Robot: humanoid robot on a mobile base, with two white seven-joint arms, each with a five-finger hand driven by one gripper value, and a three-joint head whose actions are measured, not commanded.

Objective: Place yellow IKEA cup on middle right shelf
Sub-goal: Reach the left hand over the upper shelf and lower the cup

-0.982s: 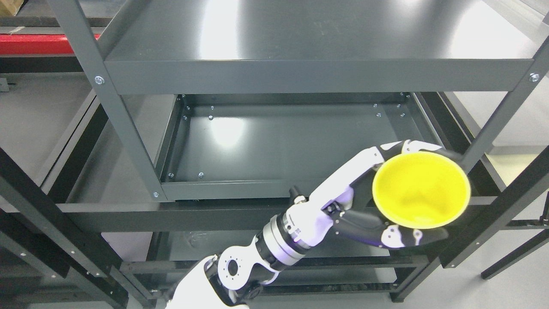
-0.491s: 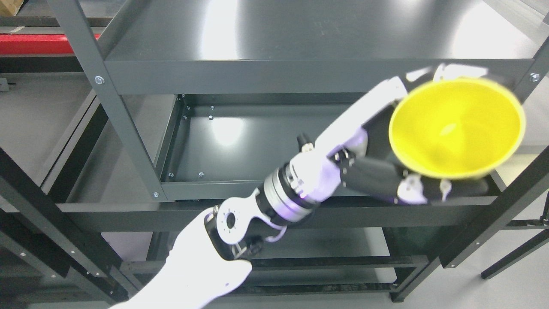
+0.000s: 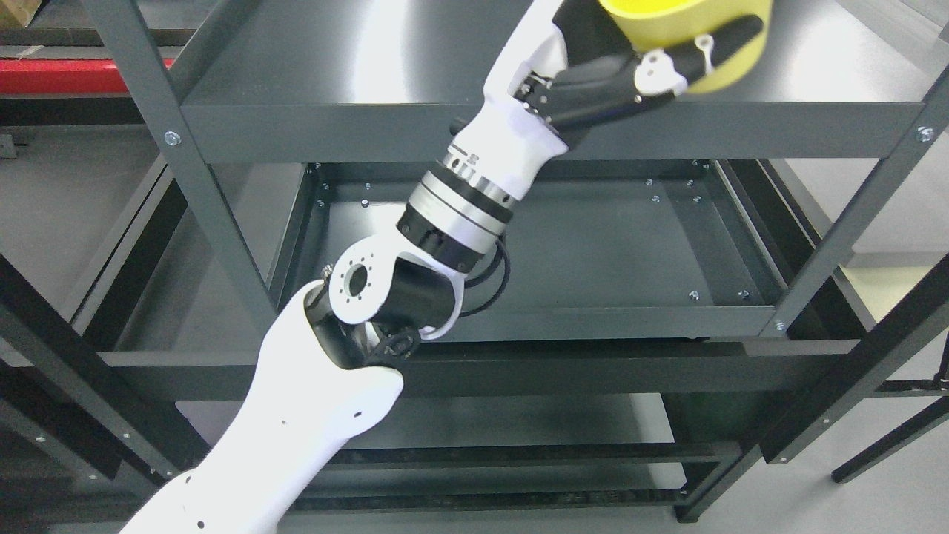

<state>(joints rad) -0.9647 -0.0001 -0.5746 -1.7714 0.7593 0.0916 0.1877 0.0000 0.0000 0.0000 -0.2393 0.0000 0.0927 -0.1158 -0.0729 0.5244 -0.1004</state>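
Head view shows the left hand (image 3: 630, 67) wrapped around the yellow cup (image 3: 693, 33), held high above the top shelf (image 3: 371, 67). From where I stand, the lower shelf (image 3: 593, 252) lies below and nearer, but the cup goes to the top one.

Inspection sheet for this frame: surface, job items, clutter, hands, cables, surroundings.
Surface: dark metal shelf unit; tray shelf below the top board is bare.
Job's things: yellow cup at the picture's top edge, over the top board, partly cut off.
Clutter: nothing seen.
Hands: left hand wrapped around the cup; right not in view.
Cables: black cable loop at the left wrist.
Surroundings: grey floor, red bar at upper left.
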